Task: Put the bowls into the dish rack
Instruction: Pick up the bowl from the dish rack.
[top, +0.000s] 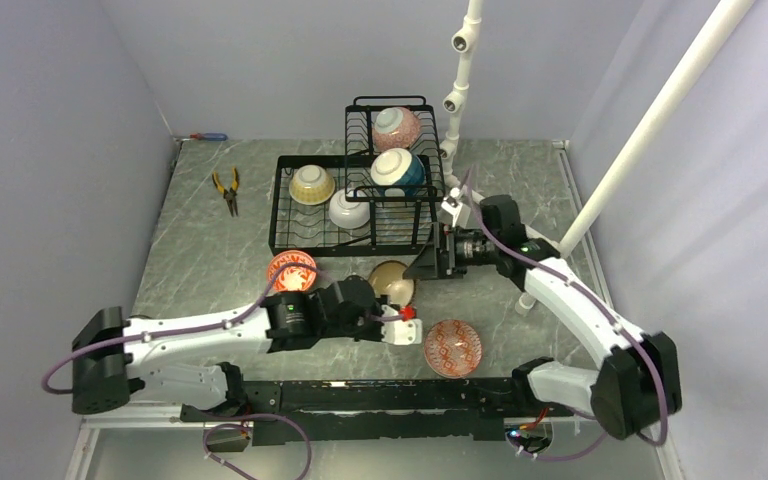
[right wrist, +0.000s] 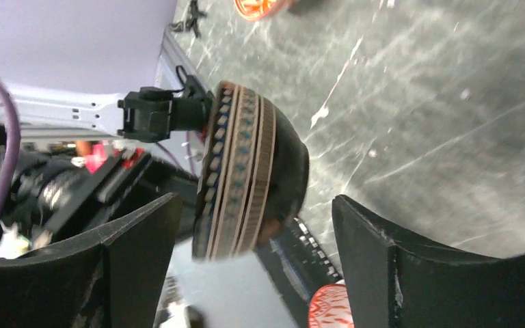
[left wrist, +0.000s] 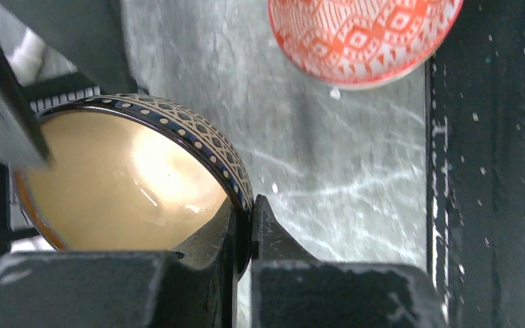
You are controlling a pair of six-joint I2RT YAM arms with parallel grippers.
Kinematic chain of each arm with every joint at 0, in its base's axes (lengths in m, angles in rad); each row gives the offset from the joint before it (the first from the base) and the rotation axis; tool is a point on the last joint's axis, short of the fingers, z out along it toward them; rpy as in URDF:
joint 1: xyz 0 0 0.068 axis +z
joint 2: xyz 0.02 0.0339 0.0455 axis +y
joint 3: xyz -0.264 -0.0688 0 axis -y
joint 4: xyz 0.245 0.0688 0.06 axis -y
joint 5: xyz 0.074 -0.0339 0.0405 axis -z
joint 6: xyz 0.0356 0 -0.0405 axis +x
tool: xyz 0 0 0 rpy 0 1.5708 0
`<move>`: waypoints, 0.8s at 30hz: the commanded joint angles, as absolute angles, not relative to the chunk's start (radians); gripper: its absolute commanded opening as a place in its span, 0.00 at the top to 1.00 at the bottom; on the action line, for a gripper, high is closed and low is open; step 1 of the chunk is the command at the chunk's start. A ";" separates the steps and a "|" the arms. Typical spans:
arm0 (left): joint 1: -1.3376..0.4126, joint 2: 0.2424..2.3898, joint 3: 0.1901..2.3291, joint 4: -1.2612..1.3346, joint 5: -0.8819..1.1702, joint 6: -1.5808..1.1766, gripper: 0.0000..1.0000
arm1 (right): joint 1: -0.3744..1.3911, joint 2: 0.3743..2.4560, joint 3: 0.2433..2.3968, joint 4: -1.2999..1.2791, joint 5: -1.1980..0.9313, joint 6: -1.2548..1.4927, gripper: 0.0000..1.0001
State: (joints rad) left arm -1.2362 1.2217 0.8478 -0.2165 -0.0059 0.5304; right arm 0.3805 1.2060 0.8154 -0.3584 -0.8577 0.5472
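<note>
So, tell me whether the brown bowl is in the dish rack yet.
Out. The brown bowl is on the near side of the dish rack, its rim pinched by the left gripper.
</note>
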 commanded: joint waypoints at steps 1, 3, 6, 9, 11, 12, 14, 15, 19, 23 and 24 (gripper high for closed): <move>-1.218 1.070 0.824 -0.289 -0.017 0.476 0.97 | 0.367 1.065 0.871 -0.372 -0.769 0.345 0.13; -1.219 1.020 0.806 -0.327 -0.002 0.476 0.97 | 0.367 1.019 0.849 -0.345 -0.731 0.319 0.12; -1.218 0.952 0.783 -0.389 0.038 0.487 0.97 | 0.367 0.956 0.806 -0.284 -0.721 0.261 0.06; -1.219 0.901 0.769 -0.455 0.086 0.501 0.97 | 0.367 0.864 0.710 -0.124 -0.745 0.251 0.00; -1.219 0.884 0.762 -0.496 0.112 0.519 0.97 | 0.367 0.801 0.634 0.000 -0.818 0.197 0.00; -1.218 0.879 0.760 -0.515 0.125 0.530 0.97 | 0.368 0.768 0.602 0.050 -0.849 0.164 0.00; -1.218 0.880 0.760 -0.549 0.148 0.558 0.97 | 0.371 0.710 0.553 0.100 -0.899 0.081 0.00; -1.219 0.885 0.762 -0.563 0.160 0.573 0.97 | 0.374 0.685 0.545 0.101 -0.945 0.005 0.00; -1.218 0.925 0.783 -0.631 0.212 0.677 0.97 | 0.409 0.626 0.584 -0.143 -1.061 -0.422 0.00; -1.219 0.962 0.795 -0.623 0.270 0.797 0.97 | 0.478 0.615 0.623 -0.279 -1.019 -0.695 0.00; -1.219 0.971 0.801 -0.620 0.278 0.823 0.97 | 0.502 0.620 0.630 -0.296 -1.011 -0.736 0.00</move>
State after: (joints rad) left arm -1.2163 0.9562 0.7555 -0.6678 0.1932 0.6552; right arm 0.4412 0.6193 0.5697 -0.1871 -0.9802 -0.3721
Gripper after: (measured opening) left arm 0.081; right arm 0.994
